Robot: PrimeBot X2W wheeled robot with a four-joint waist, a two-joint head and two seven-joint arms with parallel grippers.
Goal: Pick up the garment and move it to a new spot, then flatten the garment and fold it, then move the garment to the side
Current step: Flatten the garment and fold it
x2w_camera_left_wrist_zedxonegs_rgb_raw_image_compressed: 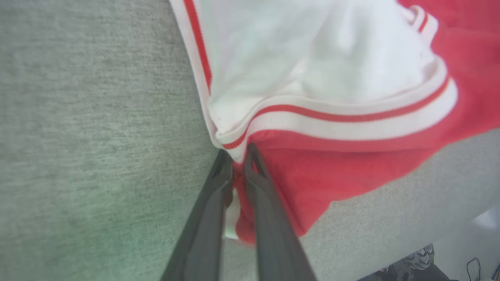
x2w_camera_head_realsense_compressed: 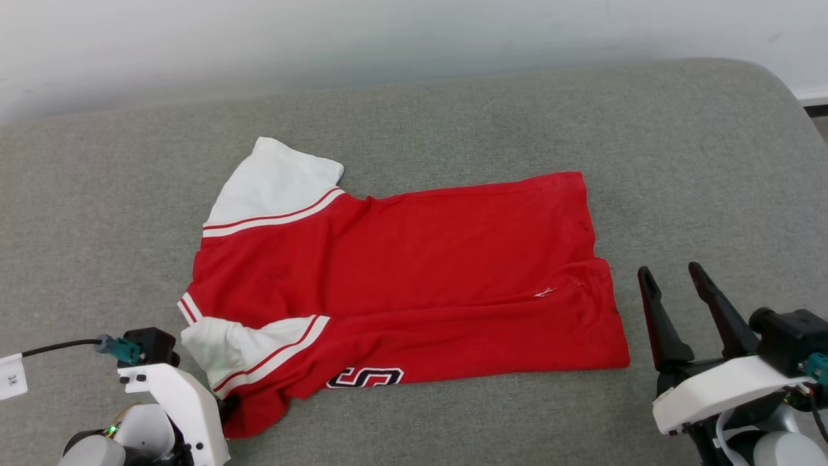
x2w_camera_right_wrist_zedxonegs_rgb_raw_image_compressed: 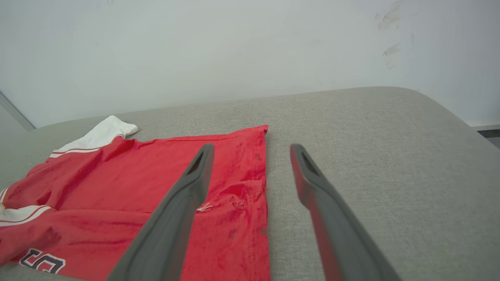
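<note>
Red garment with white sleeves, folded lengthwise, left end effector pinching its corner, right end effector apart

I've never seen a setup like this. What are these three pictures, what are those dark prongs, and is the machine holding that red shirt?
These are three cameras on one two-armed robot at the same moment. The head view looks down from its head onto a grey cushioned surface, where a red T-shirt with white sleeves lies spread out, partly folded. The dark prongs are the fingers of its claws. The left wrist view looks along the left claw, whose fingers are pinched together on the shirt's edge near the striped sleeve trim. The right wrist view looks along the right claw, which is spread open, holds nothing, and sits near the shirt's bottom hem; in the head view it shows at the lower right.
</note>
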